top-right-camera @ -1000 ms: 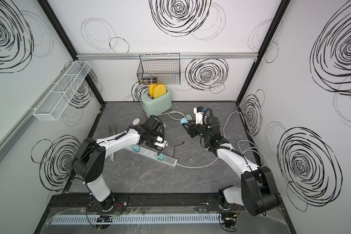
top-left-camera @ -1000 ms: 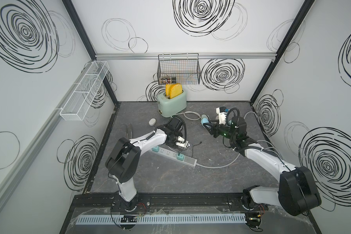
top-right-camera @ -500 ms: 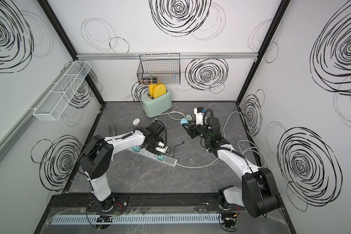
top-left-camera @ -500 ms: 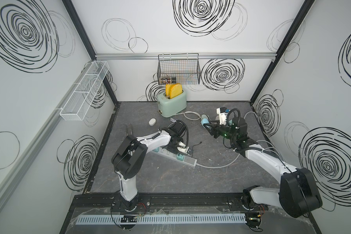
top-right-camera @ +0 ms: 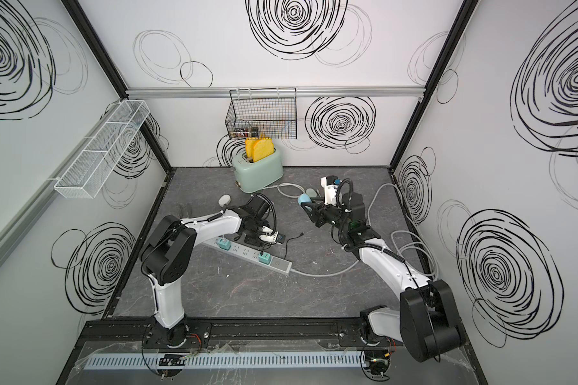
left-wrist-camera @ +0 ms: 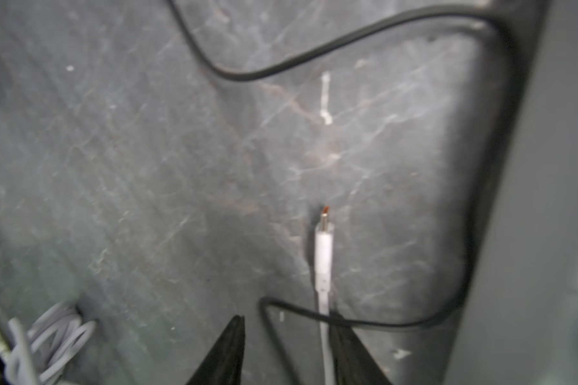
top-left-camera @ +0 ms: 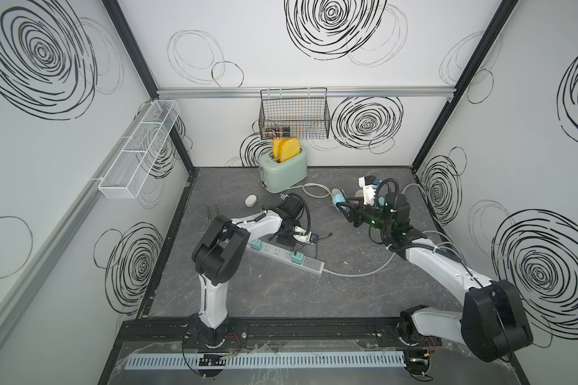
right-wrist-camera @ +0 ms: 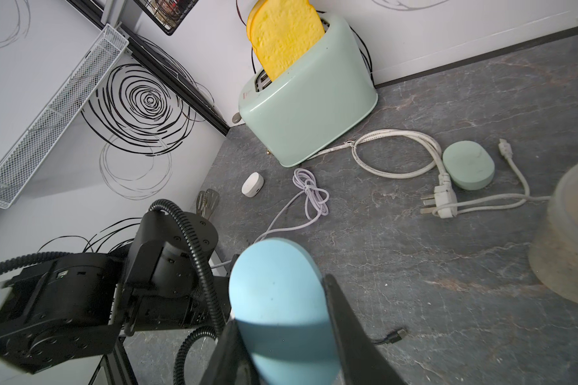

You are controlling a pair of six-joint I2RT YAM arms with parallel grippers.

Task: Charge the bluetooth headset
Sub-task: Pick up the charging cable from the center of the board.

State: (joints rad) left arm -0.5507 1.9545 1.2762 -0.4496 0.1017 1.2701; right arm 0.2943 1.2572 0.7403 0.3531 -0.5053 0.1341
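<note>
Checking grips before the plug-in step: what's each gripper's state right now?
Left gripper: open, jaws either side of the white cable, not clamped on it.
Right gripper: shut on the light blue earbud case.

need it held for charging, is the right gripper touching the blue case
Touching. In the right wrist view the right gripper has a jaw against each side of the blue case.

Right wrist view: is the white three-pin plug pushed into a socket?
No, the white three-pin plug lies loose on the table beside the green case, its pins bare.
</note>
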